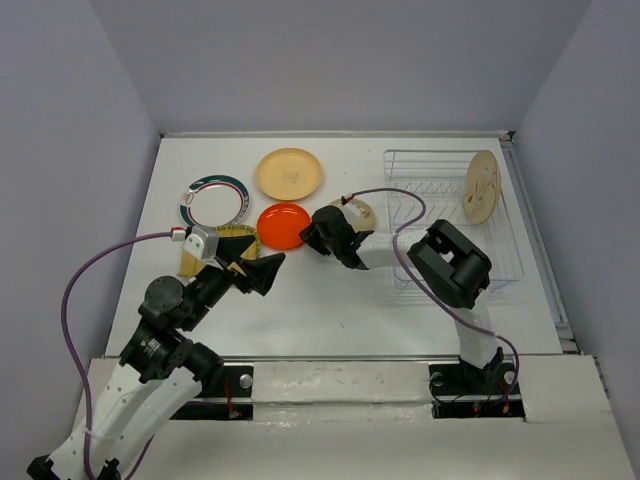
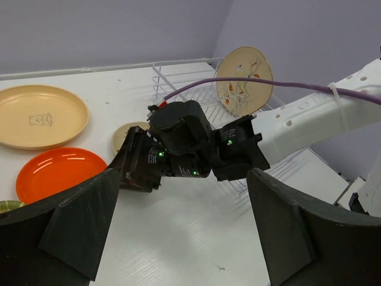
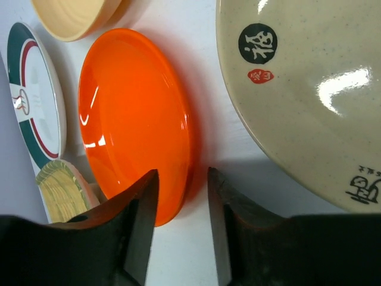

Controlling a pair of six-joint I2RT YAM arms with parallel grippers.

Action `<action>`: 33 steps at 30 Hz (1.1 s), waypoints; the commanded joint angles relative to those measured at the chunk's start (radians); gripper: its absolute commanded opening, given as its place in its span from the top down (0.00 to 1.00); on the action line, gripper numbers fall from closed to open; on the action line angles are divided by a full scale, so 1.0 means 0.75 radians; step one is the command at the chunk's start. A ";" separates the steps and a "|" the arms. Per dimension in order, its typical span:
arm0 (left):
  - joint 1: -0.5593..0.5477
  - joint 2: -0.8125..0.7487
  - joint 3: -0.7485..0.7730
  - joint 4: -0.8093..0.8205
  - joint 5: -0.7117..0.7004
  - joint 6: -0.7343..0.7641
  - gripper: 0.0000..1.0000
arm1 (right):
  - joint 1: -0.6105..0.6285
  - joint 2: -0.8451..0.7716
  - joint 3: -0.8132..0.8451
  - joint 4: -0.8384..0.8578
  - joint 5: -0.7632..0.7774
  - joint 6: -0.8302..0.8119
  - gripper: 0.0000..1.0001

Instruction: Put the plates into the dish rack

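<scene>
The small orange-red plate (image 1: 283,225) lies flat mid-table. My right gripper (image 1: 318,243) is low at its right rim and open: in the right wrist view (image 3: 181,226) one finger is over the orange-red plate (image 3: 137,119), the other over bare table, with the rim between them. The speckled beige plate (image 3: 309,89) lies just right of it, partly under the arm (image 1: 362,213). My left gripper (image 1: 262,272) is open and empty over bare table (image 2: 178,232). The cream bird plate (image 1: 481,187) stands upright in the dish rack (image 1: 455,230).
The peach plate (image 1: 289,173) lies at the back. The green-red rimmed plate (image 1: 213,201) is at the left. The yellow patterned plate (image 1: 236,238) lies partly under my left arm. Grey walls close in the table on three sides.
</scene>
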 commanded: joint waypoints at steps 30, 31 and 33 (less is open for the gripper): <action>0.017 -0.034 0.051 0.068 0.036 0.005 0.01 | -0.017 -0.764 -0.075 -0.200 0.543 -0.919 0.93; 0.015 -0.034 0.051 0.068 0.038 0.005 0.01 | -0.037 -0.790 -0.052 -0.239 0.581 -1.000 0.93; 0.017 -0.040 0.051 0.070 0.047 0.005 0.01 | -0.121 -0.858 -0.011 -0.288 0.702 -1.097 0.93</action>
